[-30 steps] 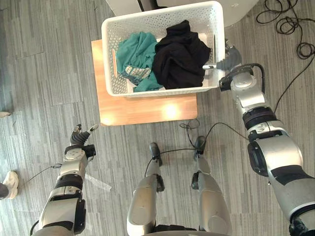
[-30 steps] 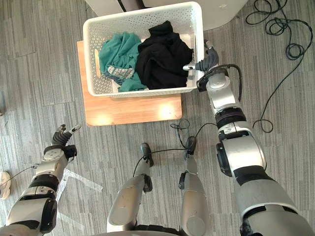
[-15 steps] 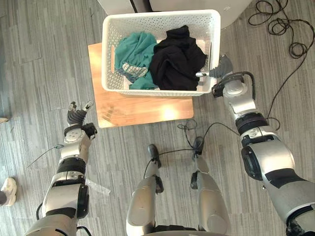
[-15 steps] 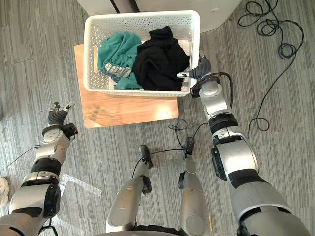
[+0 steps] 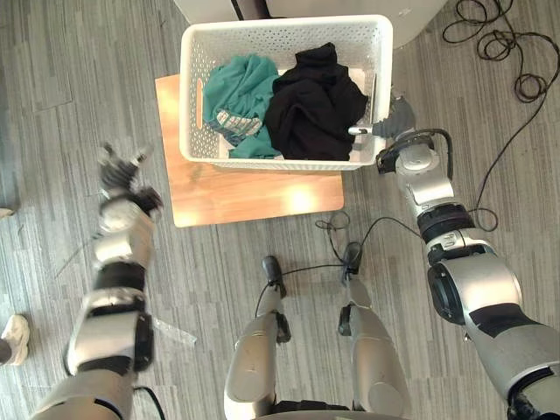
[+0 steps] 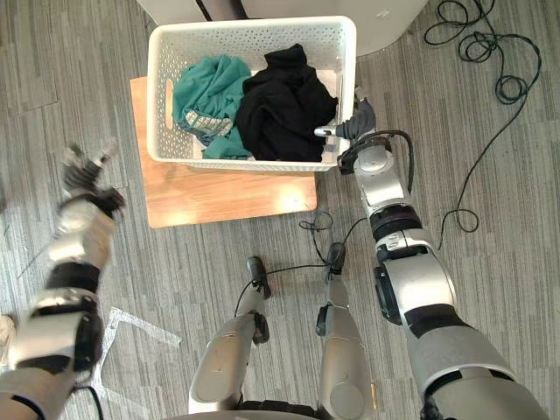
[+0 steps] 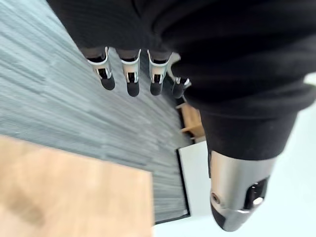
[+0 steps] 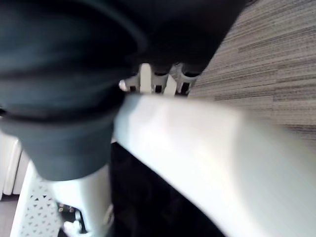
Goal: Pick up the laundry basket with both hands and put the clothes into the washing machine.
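**One side reached, the other side waiting**

My right hand [image 5: 395,121] straddles the right rim of the laundry basket [image 5: 284,29], thumb inside and fingers outside. My left hand [image 5: 121,173] hangs open and empty over the floor, just off the left edge of the wooden table [image 5: 254,194] and well apart from the basket. The basket sits on that table with the teal shirt [image 5: 241,92] and black clothes [image 5: 315,101] inside, the washing machine [image 5: 416,22] just behind it. I judge the left hand should reach the handle slot [image 5: 200,94] in the left wall, level with the right, and close before any lift, or the basket may tip
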`<state>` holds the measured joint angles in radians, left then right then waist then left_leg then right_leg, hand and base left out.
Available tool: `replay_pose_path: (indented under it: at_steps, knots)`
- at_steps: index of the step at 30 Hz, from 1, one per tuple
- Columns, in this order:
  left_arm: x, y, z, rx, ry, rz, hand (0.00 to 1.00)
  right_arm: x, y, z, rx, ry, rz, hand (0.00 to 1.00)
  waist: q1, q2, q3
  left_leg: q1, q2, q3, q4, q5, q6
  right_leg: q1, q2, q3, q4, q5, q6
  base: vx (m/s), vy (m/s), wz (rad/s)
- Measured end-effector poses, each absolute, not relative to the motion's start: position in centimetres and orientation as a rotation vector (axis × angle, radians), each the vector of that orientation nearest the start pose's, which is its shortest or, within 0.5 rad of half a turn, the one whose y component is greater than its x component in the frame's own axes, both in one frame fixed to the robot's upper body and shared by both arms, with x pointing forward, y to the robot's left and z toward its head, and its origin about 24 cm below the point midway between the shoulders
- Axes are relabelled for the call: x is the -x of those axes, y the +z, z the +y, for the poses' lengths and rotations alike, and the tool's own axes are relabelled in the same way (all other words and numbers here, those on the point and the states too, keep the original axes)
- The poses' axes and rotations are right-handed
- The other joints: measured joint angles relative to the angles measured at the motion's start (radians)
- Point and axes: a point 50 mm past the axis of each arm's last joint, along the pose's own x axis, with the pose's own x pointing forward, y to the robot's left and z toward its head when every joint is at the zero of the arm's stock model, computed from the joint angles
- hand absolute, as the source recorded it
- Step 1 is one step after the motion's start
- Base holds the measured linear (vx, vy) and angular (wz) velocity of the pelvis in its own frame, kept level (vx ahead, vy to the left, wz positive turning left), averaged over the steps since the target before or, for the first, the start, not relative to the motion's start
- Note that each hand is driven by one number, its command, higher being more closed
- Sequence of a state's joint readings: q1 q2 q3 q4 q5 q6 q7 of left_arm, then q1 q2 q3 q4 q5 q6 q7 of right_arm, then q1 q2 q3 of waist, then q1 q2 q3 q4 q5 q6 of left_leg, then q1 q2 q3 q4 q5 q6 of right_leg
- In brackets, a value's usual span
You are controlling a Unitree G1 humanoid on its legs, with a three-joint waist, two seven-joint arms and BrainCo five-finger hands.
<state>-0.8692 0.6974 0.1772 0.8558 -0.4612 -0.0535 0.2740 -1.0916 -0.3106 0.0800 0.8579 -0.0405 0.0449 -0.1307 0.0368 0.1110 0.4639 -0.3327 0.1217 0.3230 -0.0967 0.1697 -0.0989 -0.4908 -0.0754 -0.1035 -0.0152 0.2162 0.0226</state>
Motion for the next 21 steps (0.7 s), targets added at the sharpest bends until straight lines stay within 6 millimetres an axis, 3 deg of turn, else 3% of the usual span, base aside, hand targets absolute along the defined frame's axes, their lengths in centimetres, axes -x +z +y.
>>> replay_pose_path:
  at_steps: [1, 2, 6, 8, 14, 21]
  knots:
    - [-35.4, 20.7, 35.1, 0.064, 0.648, -0.236, 0.00, -41.7, 21.7, -15.8, 0.397, -0.085, -0.211, 0.00, -0.002, 0.000, 0.000, 0.001, 0.002, 0.000, 0.000, 0.000, 0.000, 0.000, 0.002, 0.000, 0.001, 0.000, 0.000, -0.01, -0.015, -0.03]
    - [-35.3, 17.7, 35.0, 0.065, 0.619, -0.115, 0.00, -41.6, 21.5, -16.1, 0.408, -0.087, -0.208, 0.00, -0.008, 0.000, 0.000, -0.003, 0.007, 0.003, 0.001, 0.000, -0.001, -0.004, 0.008, -0.002, 0.001, 0.000, -0.001, -0.02, -0.020, 0.05]
    - [-36.7, 21.2, 34.1, 0.039, 0.581, -0.173, 0.00, -41.5, 21.0, -15.8, 0.392, -0.075, -0.206, 0.00, -0.014, -0.002, 0.000, -0.011, 0.001, 0.019, -0.005, 0.001, -0.003, -0.026, 0.001, 0.010, 0.023, -0.004, -0.003, -0.04, -0.004, -0.02]
    - [-36.9, 21.6, 34.1, 0.021, 0.574, -0.167, 0.00, -41.4, 21.1, -15.1, 0.373, -0.055, -0.217, 0.00, -0.022, -0.004, -0.001, -0.015, 0.002, 0.031, -0.005, 0.001, -0.003, -0.040, -0.002, 0.021, 0.029, -0.004, -0.003, -0.04, -0.001, -0.16]
    - [-37.0, 20.5, 34.3, -0.034, 0.576, -0.082, 0.00, -41.0, 20.1, -13.2, 0.362, 0.010, -0.233, 0.00, -0.050, -0.004, 0.000, -0.020, 0.018, 0.066, -0.006, 0.000, -0.004, -0.063, 0.015, 0.048, 0.033, -0.004, -0.003, -0.01, -0.021, -0.16]
    - [-37.5, 20.6, 33.6, -0.029, 0.565, -0.067, 0.00, -40.3, 19.9, -12.3, 0.314, 0.038, -0.265, 0.00, -0.050, -0.018, 0.000, -0.031, 0.021, 0.102, -0.006, -0.006, -0.013, -0.102, 0.019, 0.069, 0.065, -0.013, -0.014, -0.02, -0.016, -0.09]
